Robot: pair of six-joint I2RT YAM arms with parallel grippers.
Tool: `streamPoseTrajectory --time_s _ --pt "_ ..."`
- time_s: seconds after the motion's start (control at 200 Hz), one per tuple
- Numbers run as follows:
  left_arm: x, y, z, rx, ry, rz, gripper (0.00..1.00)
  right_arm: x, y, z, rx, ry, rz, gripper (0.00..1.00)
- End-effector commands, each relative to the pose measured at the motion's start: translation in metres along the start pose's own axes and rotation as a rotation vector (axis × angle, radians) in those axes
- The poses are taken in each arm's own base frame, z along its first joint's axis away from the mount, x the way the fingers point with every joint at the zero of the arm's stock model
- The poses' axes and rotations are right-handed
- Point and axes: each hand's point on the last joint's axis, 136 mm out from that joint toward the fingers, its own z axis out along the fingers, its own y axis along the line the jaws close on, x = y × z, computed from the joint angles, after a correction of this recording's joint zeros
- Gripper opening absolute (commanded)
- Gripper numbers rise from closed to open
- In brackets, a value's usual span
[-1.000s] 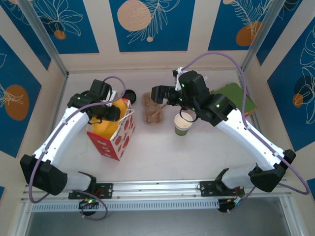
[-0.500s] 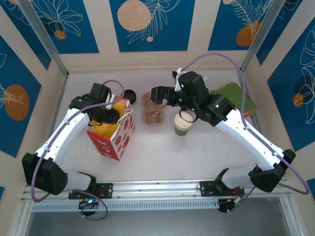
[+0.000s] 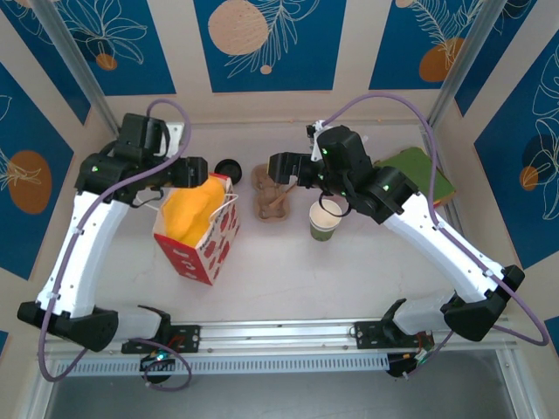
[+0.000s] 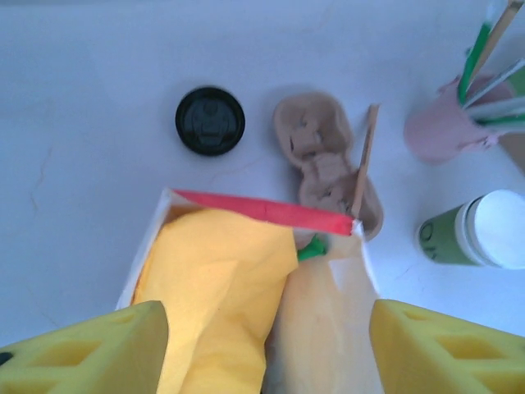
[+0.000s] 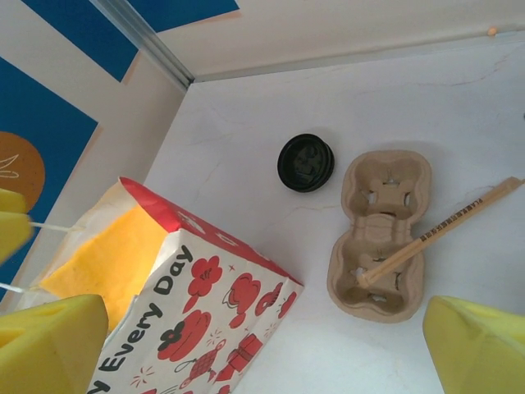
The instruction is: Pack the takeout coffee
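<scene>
Well, the takeout coffee (image 4: 312, 246) shows, as far as I can tell, only as a sliver of green down inside the paper bag (image 4: 262, 212), tucked against the yellow paper (image 4: 213, 279). I judge it is already in there, mostly hidden. My left gripper (image 4: 267, 320) hangs over the bag's mouth with its fingers spread wide and nothing between them. To finish this well I'd rise straight up, clear of the string handle (image 3: 229, 202), so the bag isn't tipped and the cup inside isn't knocked over. The right gripper (image 5: 262, 345), wider agape and empty, hovers over the cardboard tray (image 5: 381, 238); I'd leave it parked. The loose black lid (image 4: 210, 121) and lidless green cup (image 4: 476, 230) sit on the table beyond the bag, not mine to pack.
</scene>
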Motion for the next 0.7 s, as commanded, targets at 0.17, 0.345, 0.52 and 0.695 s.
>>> streamPoseTrajectory --time_s 0.17,0.345,0.52,0.695 --pt "-0.044 0.038 -0.012 -0.218 -0.112 -0.039 0.82 -0.006 -0.036 -0.012 0.111 -0.029 -0.022 0.99" --pt "-0.070 0.071 -0.011 -0.336 -0.189 -0.097 0.89 -0.004 -0.072 -0.018 0.202 -0.037 0.001 0.99" --pt "-0.069 0.122 0.007 -0.442 -0.176 -0.208 0.98 0.002 -0.120 -0.022 0.315 -0.031 0.037 0.99" --pt "-0.045 0.188 0.029 -0.546 -0.153 -0.369 1.00 0.012 -0.177 -0.027 0.446 -0.023 0.075 0.99"
